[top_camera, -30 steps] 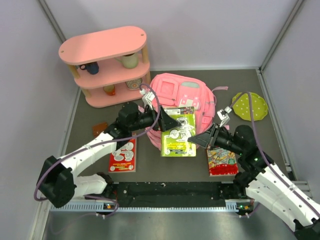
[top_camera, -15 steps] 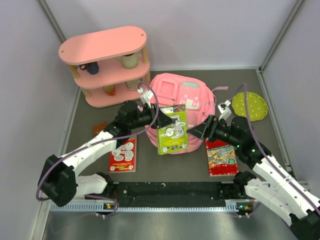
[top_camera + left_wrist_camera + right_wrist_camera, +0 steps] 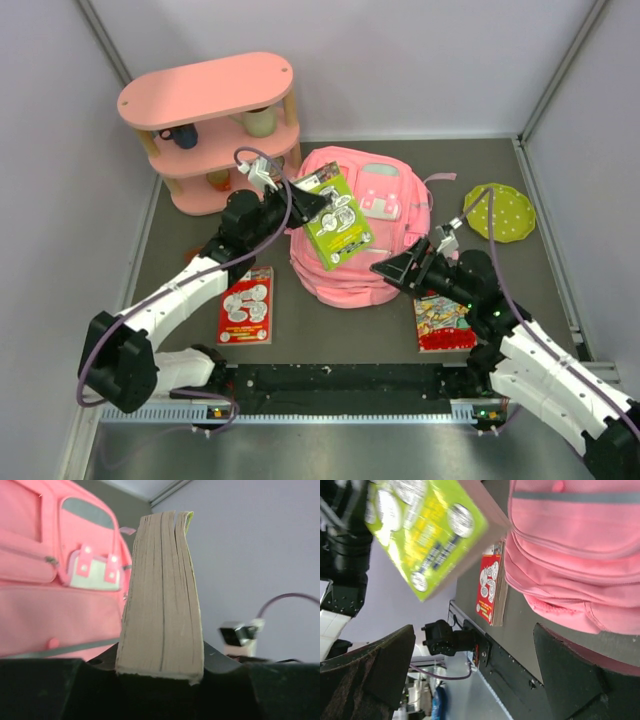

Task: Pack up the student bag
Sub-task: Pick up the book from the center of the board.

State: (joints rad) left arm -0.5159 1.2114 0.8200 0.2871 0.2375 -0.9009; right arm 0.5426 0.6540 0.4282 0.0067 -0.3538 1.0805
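Here the left gripper [image 3: 306, 203] clamps a thick green-covered book [image 3: 337, 218] above the soft pink fabric backpack [image 3: 350, 275] lying mid-table toward the far edge. The right gripper [image 3: 390, 272] gapes wide beside it.

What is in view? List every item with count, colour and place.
student bag: 1, pink, centre of the table
green book: 1, lime green, held above the bag
red books: 2, one flat left of the bag, one right of it, partly under the right arm
shelf: 1, pink, three tiers, far left corner
cups on shelf: 2, dark blue and pale green, middle tier
plate: 1, green with pale dots, right of the bag
table: 1, dark grey
left gripper: 1, black, jaws shut on the green book
right gripper: 1, black, jaws open, at the bag's near right side
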